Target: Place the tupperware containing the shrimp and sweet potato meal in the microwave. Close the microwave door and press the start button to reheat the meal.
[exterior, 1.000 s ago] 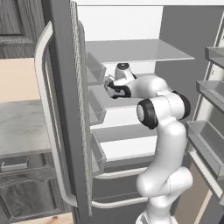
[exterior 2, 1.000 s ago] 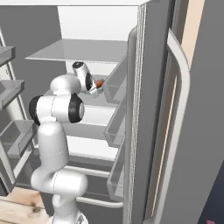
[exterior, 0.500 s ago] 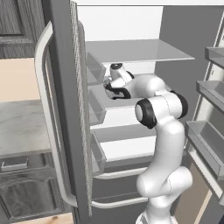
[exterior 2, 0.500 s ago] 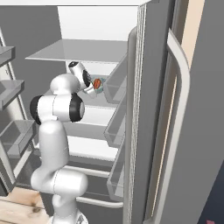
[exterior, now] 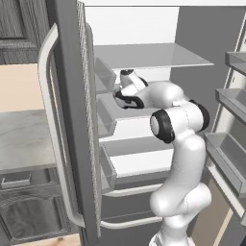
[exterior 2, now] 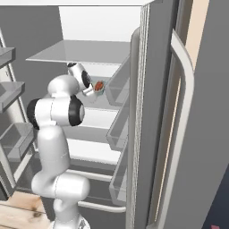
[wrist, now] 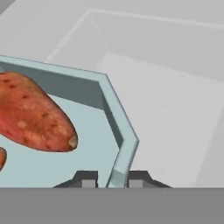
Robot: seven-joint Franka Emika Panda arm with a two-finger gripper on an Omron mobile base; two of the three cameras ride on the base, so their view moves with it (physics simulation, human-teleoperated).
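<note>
Left base: gripper (exterior: 116,97) reaching to fridge shelf (exterior: 126,110), 11 o'clock of elbow | Right base: tupperware (exterior 2: 99,86) on that shelf, at gripper's 3 o'clock | Hand: fingertips (wrist: 89,179) clamped on tupperware wall, sweet potato (wrist: 33,112) at 9 o'clock.

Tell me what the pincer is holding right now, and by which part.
The pincer holds the tupperware by its rim wall, one fingertip inside the tub and one outside.

tupperware (wrist: 114,127) cut off left, sweet potato (wrist: 35,114) partly cropped, shrimp barely visible
</note>
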